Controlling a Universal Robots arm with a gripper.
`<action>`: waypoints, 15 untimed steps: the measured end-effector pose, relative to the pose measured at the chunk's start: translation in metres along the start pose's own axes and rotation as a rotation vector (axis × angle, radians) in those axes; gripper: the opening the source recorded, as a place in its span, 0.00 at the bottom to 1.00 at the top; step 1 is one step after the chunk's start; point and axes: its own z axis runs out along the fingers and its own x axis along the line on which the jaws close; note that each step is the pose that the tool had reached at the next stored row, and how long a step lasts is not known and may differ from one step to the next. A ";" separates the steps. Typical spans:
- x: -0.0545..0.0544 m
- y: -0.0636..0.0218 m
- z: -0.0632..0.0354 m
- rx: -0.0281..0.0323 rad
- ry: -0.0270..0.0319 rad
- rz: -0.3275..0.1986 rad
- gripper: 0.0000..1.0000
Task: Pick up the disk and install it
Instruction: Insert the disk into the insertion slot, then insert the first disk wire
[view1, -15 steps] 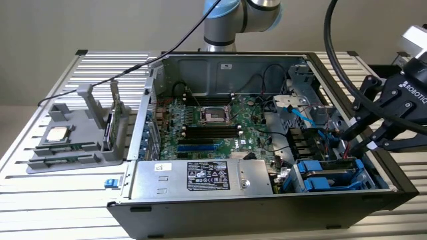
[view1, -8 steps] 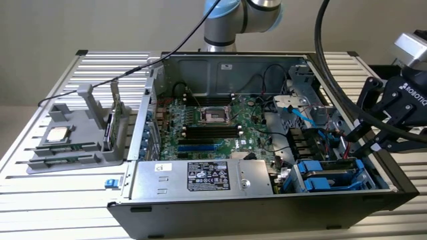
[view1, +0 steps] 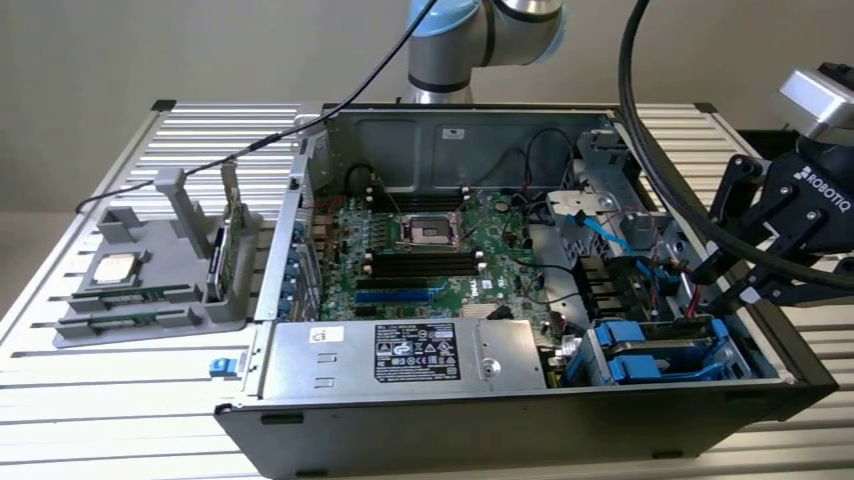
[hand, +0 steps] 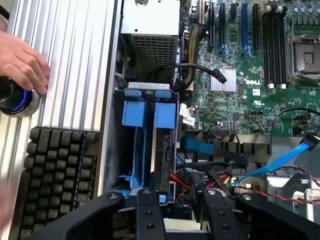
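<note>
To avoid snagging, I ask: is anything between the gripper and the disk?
Nothing visible lies between the gripper and the disk, which stands in the blue bay. Red and black cables run close beside it.

A ribbed aluminium table (view1: 107, 380) spans the scene below a plain beige wall (view1: 160, 50), evenly lit.

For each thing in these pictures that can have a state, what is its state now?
Grey metal computer case: side open, lying flat.
Black processor socket: empty.
Blue plastic drive bay: holds a disk on edge.
Black gripper: over the bay, at the disk's end.
Person's hand: on a round knob.
</note>
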 end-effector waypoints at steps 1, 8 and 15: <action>0.000 0.0000 0.0000 0.0000 0.0000 0.000 0.37; 0.000 0.0000 0.0000 0.0000 0.0000 0.000 0.37; 0.000 0.0012 -0.0010 0.0000 0.0000 0.001 0.37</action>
